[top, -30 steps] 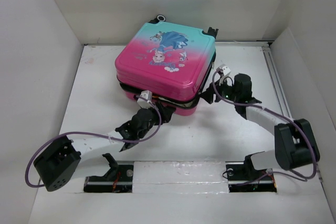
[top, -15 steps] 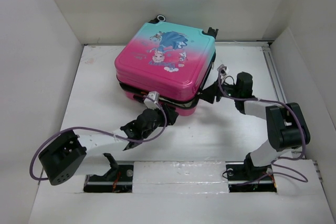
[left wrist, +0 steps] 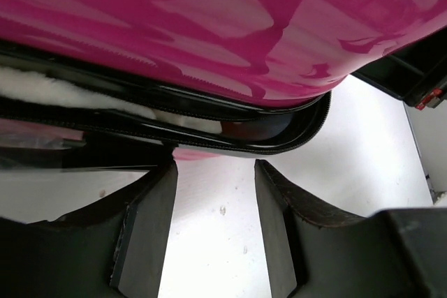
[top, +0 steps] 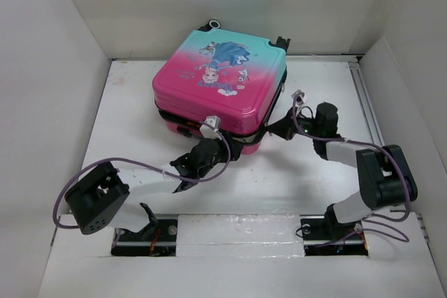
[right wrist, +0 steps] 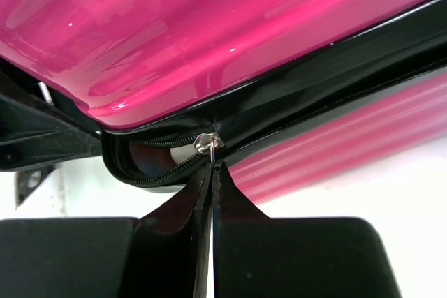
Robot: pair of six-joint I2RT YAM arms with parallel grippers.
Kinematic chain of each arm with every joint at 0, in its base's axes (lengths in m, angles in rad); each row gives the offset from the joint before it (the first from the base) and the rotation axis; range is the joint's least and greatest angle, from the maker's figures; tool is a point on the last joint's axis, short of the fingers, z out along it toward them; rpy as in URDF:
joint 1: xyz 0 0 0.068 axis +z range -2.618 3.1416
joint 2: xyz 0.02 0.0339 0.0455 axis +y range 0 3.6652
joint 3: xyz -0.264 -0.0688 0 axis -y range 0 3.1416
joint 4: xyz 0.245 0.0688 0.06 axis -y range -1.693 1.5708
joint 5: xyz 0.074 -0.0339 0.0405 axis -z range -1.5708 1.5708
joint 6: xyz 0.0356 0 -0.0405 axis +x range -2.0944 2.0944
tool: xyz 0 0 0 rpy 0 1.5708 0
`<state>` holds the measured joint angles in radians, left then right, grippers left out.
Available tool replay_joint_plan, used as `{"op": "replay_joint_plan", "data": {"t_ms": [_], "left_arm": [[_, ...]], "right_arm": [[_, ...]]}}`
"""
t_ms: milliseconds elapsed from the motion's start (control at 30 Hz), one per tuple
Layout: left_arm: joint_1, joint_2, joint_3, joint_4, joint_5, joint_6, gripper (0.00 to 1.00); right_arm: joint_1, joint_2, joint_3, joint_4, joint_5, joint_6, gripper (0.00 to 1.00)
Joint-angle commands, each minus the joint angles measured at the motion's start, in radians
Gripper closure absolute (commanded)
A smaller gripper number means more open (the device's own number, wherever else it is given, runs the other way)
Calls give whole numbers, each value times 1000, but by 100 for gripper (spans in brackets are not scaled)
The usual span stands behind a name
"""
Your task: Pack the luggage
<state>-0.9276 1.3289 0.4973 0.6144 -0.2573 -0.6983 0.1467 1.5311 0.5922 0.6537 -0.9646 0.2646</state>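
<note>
The luggage [top: 220,82], pink fading to teal with a cartoon princess on its lid, lies flat at the back of the white table, its lid slightly ajar along the black zipper rim. My right gripper [top: 281,129] is at its right front corner. In the right wrist view that gripper [right wrist: 211,167] is shut on the silver zipper pull [right wrist: 207,144] under the pink shell [right wrist: 209,26]. My left gripper [top: 225,149] is at the front corner. In the left wrist view it [left wrist: 215,165] stands open over bare table, just below the rim [left wrist: 230,137].
Something white and fluffy [left wrist: 42,85] shows in the gap between the luggage halves. A black wheel [top: 213,24] sticks out at the back. White walls box the table in on three sides, and a rail [top: 367,102] runs along the right.
My right gripper has shut on the zipper pull. My left arm has slid right along the luggage's front edge, its jaws narrowing slightly.
</note>
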Motion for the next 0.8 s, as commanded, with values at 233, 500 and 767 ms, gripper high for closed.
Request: {"op": "replay_joint_plan", "data": {"t_ms": [233,500,767], "left_arm": [[-2,137,112,106,-86,-6,57],[-2,214,195,96,-161,-6,57],[-2,292,288,151,-50,-17,57]], "right_arm": [[135,-250,-108,-307,328,-8,100],[370,-515,-72,-659,627,-7,100],[646,-484,-42,-596,740,142,100]]}}
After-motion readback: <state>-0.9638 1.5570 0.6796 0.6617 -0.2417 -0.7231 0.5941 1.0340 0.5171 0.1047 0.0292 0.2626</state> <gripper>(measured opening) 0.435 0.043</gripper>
